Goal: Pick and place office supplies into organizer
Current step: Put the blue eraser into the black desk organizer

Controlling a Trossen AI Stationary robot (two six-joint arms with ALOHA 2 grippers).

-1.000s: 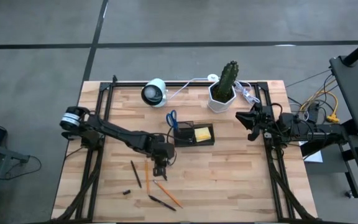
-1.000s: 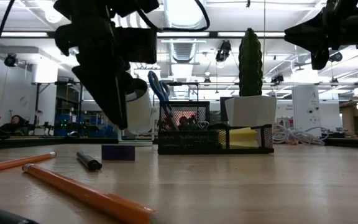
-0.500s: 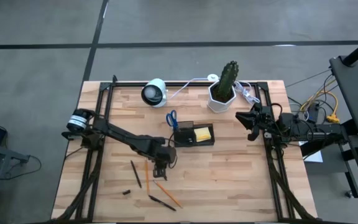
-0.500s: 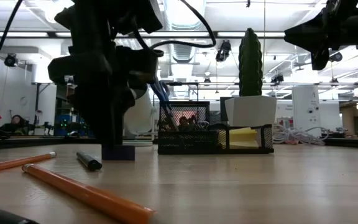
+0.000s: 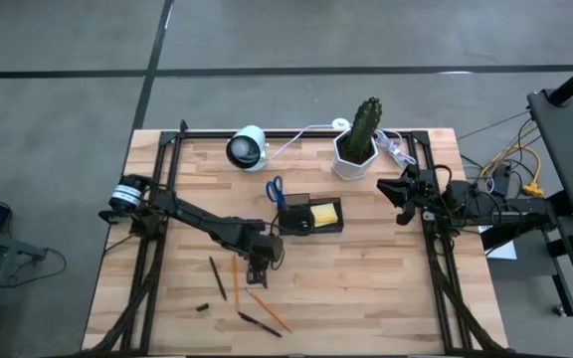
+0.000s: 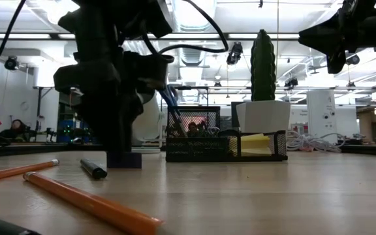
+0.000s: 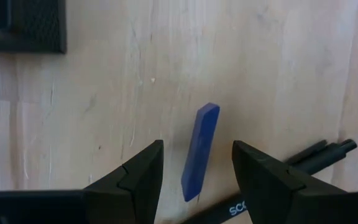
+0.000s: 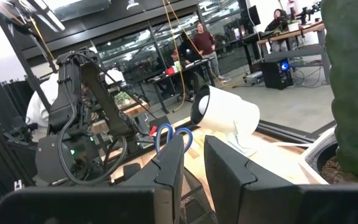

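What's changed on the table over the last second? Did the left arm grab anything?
The left gripper came down over the small blue piece on the table; its fingers now straddle it, open, nothing gripped yet. The right gripper stayed parked at the right edge. The organizer, scissors and pencils have not moved.

One camera looks straight down over my whole table [image 5: 366,268]; another sits level at its near edge, facing the far room. My left wrist looks close down at wood; both table views share the organizer [image 6: 226,145].
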